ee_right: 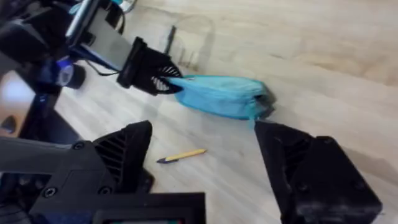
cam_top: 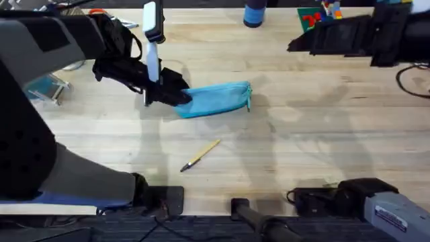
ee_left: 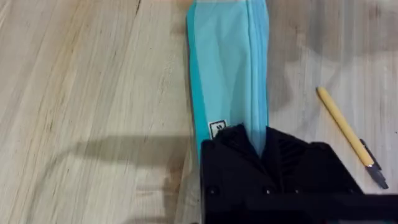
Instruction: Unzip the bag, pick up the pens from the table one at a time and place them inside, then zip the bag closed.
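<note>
The light blue bag (cam_top: 218, 99) lies lengthwise in the middle of the table (cam_top: 322, 128), its zipper (ee_left: 250, 62) running along its length. My left gripper (cam_top: 168, 94) is shut on the bag's left end, its black fingers (ee_left: 236, 146) pinching the fabric beside a small label. A tan pen (cam_top: 200, 155) with a dark tip lies on the wood in front of the bag, also seen as the pen (ee_left: 348, 134) beside it. My right gripper (ee_right: 205, 134) hangs open high above the table, looking down on the bag (ee_right: 217, 96) and the pen (ee_right: 181, 155), and holds nothing.
A blue cylinder (cam_top: 254, 13) and green and red items (cam_top: 316, 17) stand at the table's far edge. A clear box (cam_top: 47, 87) sits at the left. A black cable (cam_top: 410, 77) loops at the right edge.
</note>
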Controlling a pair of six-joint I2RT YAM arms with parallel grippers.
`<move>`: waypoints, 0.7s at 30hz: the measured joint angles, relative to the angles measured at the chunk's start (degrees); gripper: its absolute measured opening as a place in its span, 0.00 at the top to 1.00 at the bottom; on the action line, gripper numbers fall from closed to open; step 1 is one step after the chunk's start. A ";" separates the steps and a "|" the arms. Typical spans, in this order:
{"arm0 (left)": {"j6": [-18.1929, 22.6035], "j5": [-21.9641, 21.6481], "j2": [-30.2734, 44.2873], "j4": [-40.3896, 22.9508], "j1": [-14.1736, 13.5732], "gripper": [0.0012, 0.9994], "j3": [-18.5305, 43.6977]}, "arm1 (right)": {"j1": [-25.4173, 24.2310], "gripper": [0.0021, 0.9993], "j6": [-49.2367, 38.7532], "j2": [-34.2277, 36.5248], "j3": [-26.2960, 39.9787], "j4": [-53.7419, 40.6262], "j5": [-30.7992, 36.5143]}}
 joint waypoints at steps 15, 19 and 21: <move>0.00 0.00 0.00 0.00 0.00 0.96 0.00 | 8.86 0.00 11.30 0.00 0.00 -1.70 21.12; 0.00 0.00 0.00 0.00 0.00 0.96 0.00 | 10.62 0.00 12.11 -0.02 0.00 -1.70 23.09; 0.00 0.00 0.00 0.00 0.00 0.96 0.00 | 10.85 0.00 12.26 0.00 0.00 -1.70 23.63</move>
